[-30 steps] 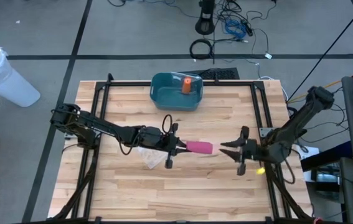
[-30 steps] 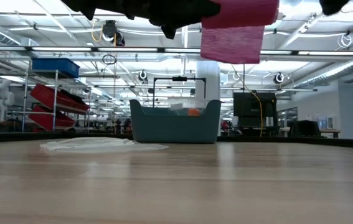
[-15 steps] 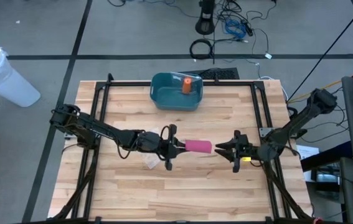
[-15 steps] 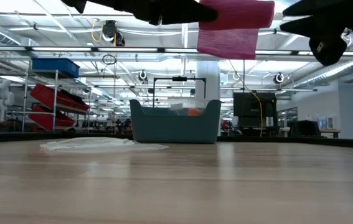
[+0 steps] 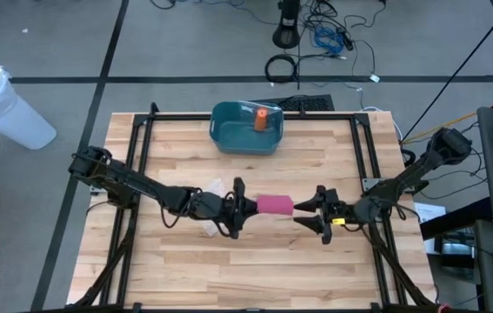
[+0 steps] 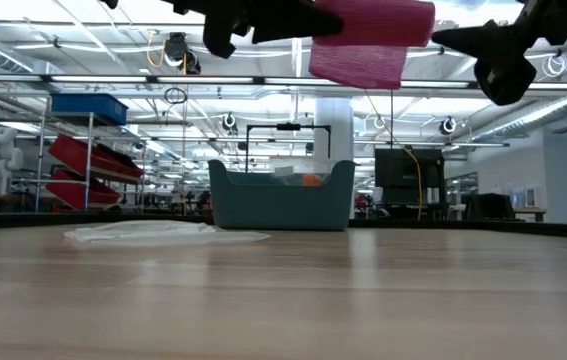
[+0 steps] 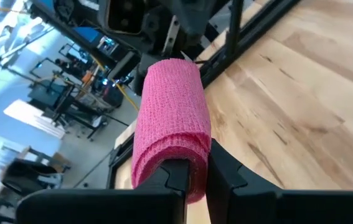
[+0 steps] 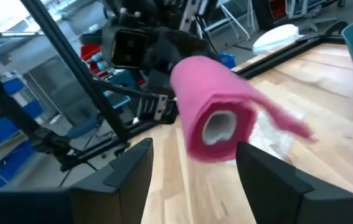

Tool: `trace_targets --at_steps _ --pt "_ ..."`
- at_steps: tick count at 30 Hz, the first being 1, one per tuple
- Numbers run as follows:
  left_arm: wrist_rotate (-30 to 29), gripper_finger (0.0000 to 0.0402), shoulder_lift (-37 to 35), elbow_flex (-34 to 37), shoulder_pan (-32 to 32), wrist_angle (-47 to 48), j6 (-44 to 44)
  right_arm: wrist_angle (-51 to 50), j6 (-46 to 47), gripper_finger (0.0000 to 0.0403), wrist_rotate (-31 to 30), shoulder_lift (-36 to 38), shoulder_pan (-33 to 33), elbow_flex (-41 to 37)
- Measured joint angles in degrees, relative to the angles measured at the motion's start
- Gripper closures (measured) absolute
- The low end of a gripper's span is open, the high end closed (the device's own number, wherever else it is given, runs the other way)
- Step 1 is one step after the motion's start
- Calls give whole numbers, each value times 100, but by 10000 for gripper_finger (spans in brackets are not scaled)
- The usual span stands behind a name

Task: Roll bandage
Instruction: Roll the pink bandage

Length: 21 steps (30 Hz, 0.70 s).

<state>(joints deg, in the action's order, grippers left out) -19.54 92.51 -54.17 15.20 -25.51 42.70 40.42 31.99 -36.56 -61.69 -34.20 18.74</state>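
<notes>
The pink bandage roll (image 5: 274,205) hangs level above the table's middle, its hollow core (image 8: 220,127) facing my right gripper. A loose tail (image 6: 358,65) droops from the roll. My left gripper (image 5: 239,207) is shut on the roll's left end. My right gripper (image 5: 300,211) stands open just off the roll's right end. In the right wrist view its fingers (image 8: 129,168) stand on either side of that end, apart from it. My left gripper holds the roll's left end (image 7: 196,163), coming level from the table's left, the fingers lying along the roll. One finger (image 7: 167,180) seems to sit inside the hollow and the other outside, with the wound wall pinched between. The roll is lifted clear and level.
A teal bin (image 5: 229,130) with an orange thing (image 5: 263,117) inside stands at the table's far middle. A clear plastic wrapper (image 5: 211,223) lies on the wood below my left gripper. Black frame rails (image 5: 142,130) run along the table's sides.
My right gripper has moved toward the table's left, up to the roll's right end, and has opened. My left gripper has kept its hold, shifting the roll slightly toward the table's left and near edge.
</notes>
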Motion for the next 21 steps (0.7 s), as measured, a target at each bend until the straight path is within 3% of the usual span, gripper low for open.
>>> trace_targets --at_steps 6,12,21 --pt "-169 372 16 4 111 77 465 188 -16 197 105 -88 207 -2" --pt "-485 372 21 4 111 54 468 233 1 201 679 -88 490 -2" --pt "-685 372 26 8 94 18 457 264 -142 209 956 -88 950 -2"
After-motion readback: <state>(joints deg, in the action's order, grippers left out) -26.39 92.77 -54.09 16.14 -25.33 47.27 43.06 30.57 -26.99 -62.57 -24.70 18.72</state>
